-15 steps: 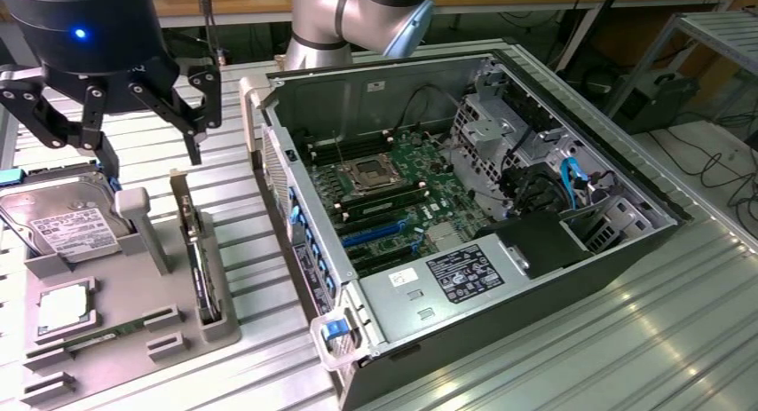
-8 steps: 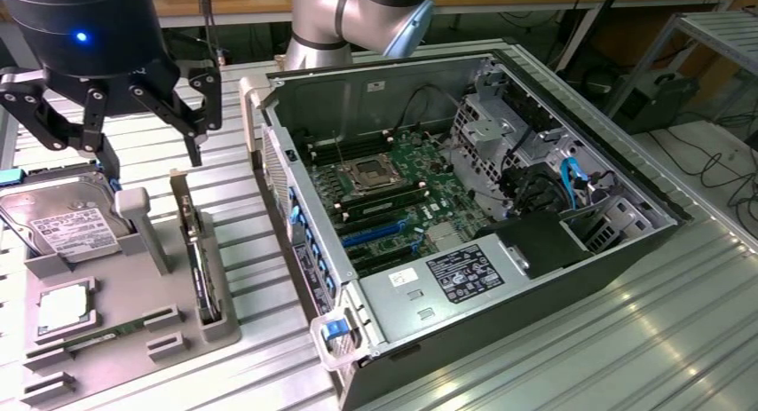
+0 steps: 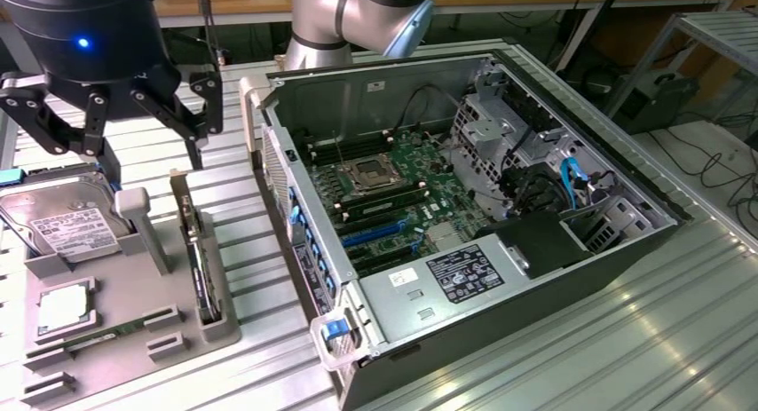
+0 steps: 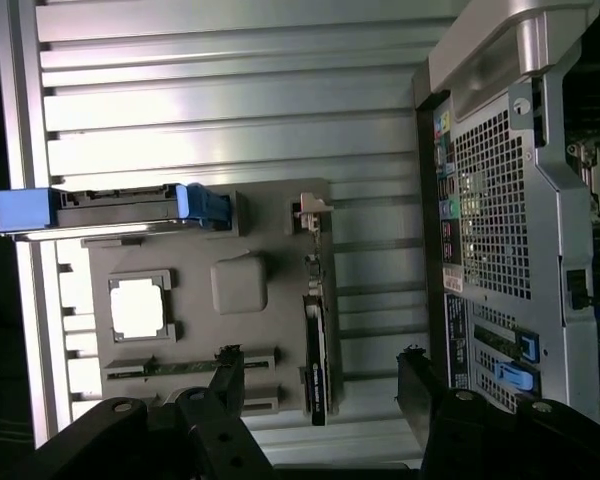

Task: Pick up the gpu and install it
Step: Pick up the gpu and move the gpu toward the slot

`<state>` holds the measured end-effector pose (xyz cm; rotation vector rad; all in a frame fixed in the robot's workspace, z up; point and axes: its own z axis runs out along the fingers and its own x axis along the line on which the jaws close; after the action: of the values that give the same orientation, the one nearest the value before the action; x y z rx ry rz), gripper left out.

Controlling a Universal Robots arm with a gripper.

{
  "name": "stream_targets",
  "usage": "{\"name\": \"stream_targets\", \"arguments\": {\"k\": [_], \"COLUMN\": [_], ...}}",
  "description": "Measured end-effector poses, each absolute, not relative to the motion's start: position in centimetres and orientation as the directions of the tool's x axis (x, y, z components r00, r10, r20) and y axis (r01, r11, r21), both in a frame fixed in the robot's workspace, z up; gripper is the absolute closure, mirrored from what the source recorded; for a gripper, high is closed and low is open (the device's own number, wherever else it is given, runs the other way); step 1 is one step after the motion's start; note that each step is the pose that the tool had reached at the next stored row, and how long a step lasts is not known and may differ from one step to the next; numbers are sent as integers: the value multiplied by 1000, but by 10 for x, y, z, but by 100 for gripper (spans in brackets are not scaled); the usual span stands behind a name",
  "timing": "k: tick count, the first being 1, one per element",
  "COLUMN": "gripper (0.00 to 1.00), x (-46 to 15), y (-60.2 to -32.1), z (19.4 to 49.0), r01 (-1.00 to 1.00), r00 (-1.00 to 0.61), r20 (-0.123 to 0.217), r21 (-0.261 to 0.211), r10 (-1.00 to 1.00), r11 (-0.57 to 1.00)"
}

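Observation:
The gpu (image 3: 204, 269) is a thin dark card standing on edge in a slot along the grey tray's (image 3: 130, 358) side nearest the computer. Its silver bracket (image 4: 313, 215) sits at one end. In the wrist view the gpu (image 4: 317, 350) lies between my two black fingers (image 4: 225, 385), well below them. My gripper (image 3: 148, 158) hangs above the tray, open, with nothing between its fingers and touching nothing. The wrist view shows the gripper (image 4: 323, 390) roughly centred over the card's length.
The open computer case (image 3: 474, 207) lies on the exterior view's right, with its motherboard and blue expansion slots (image 3: 379, 233) exposed. On the tray are a silver hard drive (image 3: 66, 220) with blue rails (image 4: 195, 203), a square chip (image 3: 62, 306) and a green memory stick (image 3: 101, 333). The ribbed metal table (image 3: 616, 340) lies all around.

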<state>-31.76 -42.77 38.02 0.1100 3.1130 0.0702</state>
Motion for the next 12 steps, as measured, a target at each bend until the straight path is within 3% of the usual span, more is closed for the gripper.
{"name": "stream_targets", "arguments": {"k": [12], "gripper": [27], "x": [-318], "y": [-437], "z": [373], "r01": [63], "r00": [-998], "r20": [-24], "r21": [46], "r10": [64], "r11": [997]}}
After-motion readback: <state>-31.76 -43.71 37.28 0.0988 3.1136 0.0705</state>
